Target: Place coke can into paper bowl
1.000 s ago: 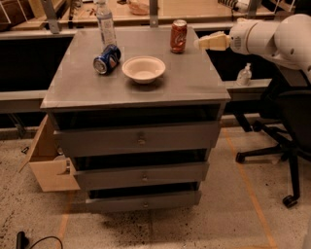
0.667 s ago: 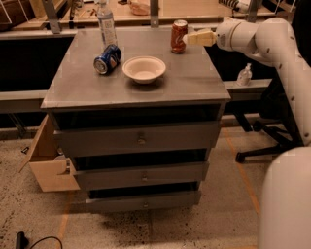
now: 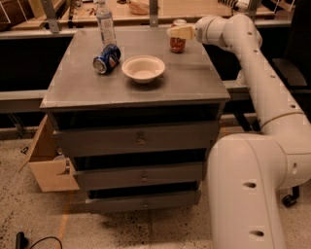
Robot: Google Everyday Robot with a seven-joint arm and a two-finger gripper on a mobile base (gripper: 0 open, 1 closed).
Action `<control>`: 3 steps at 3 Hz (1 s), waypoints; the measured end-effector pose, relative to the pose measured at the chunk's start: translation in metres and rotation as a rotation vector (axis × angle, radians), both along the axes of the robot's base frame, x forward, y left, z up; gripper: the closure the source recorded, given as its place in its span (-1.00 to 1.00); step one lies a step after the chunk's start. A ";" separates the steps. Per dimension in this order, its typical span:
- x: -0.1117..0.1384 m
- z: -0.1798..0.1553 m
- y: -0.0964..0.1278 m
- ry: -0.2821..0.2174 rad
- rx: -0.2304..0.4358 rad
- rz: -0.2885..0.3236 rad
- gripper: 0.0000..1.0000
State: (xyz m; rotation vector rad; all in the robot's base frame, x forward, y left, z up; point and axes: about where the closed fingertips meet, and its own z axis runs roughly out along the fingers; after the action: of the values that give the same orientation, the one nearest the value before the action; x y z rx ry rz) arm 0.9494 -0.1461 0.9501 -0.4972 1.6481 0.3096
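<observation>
The red coke can [image 3: 178, 44] stands upright at the back right of the grey cabinet top [image 3: 194, 82]. The off-white paper bowl [image 3: 143, 68] sits empty near the middle of the top, to the can's front left. My gripper [image 3: 178, 32] reaches in from the right on the white arm [image 3: 252, 58]. Its cream fingers [image 3: 181, 32] lie across the upper part of the can.
A blue soda can [image 3: 107, 58] lies on its side left of the bowl. A clear plastic bottle [image 3: 105, 23] stands behind it. The cabinet has three drawers [image 3: 141, 140]. A cardboard box [image 3: 48, 163] sits at its lower left. A wooden counter [image 3: 146, 9] runs behind.
The arm has swung left and extended toward the back. The gripper went from right of the coke can to across its upper part. The can, bowl, blue can and bottle have not moved.
</observation>
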 end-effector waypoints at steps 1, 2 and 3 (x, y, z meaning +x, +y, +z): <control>0.027 -0.015 0.020 0.009 0.073 -0.029 -1.00; 0.042 -0.028 0.044 0.001 0.094 -0.021 -1.00; 0.048 -0.033 0.065 -0.006 0.093 0.001 -0.66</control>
State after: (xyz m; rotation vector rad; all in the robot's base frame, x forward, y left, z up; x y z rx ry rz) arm 0.9969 -0.0815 0.9168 -0.4283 1.6201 0.3839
